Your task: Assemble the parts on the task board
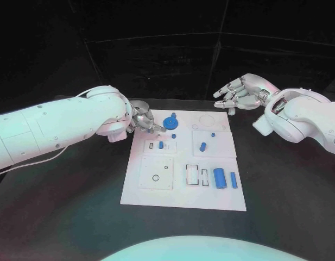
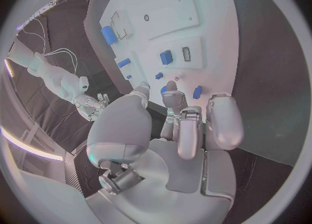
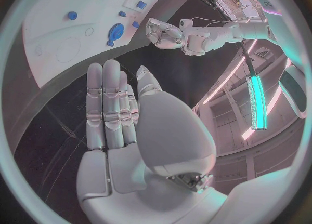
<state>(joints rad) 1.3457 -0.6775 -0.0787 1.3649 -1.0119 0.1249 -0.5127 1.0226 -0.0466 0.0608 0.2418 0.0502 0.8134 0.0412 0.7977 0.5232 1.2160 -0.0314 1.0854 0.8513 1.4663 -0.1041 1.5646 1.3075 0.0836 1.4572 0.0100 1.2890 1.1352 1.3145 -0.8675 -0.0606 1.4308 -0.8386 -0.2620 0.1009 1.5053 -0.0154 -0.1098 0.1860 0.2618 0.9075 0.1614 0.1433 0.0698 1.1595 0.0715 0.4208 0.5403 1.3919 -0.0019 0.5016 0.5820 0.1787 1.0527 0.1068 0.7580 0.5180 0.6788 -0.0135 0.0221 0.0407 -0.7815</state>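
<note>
The white board (image 1: 184, 185) lies in the middle of the black counter (image 1: 292, 185), with small blue parts scattered over it: a round disc (image 1: 172, 123) near the far left corner, a short peg (image 1: 202, 146) toward the middle, and a thick cylinder (image 1: 220, 178) beside a thinner rod (image 1: 234, 180) near the right edge.

The left hand (image 1: 141, 123) hovers at the board's far left corner, just beside the round disc. Its fingers (image 2: 184, 130) are loosely bent and apart, with nothing visible between them; the fingertips are clear of the disc and the board. The right hand (image 1: 241, 93) hangs beyond the board's far right corner, well apart from every part, with its fingers (image 3: 107, 104) straight, side by side, and holding nothing.

The step in hand looks like a reach by the left hand for the round disc or for a small piece next to it. Most parts lie loose or in their storage spots, so the assembly seems barely begun. The next move likely calls for lowering the fingers around the disc's edge and closing on it without pushing it across the smooth plate.

The counter is matt black, and dark curtains close off the room behind it. Bright strips of light show in the right wrist view.
</note>
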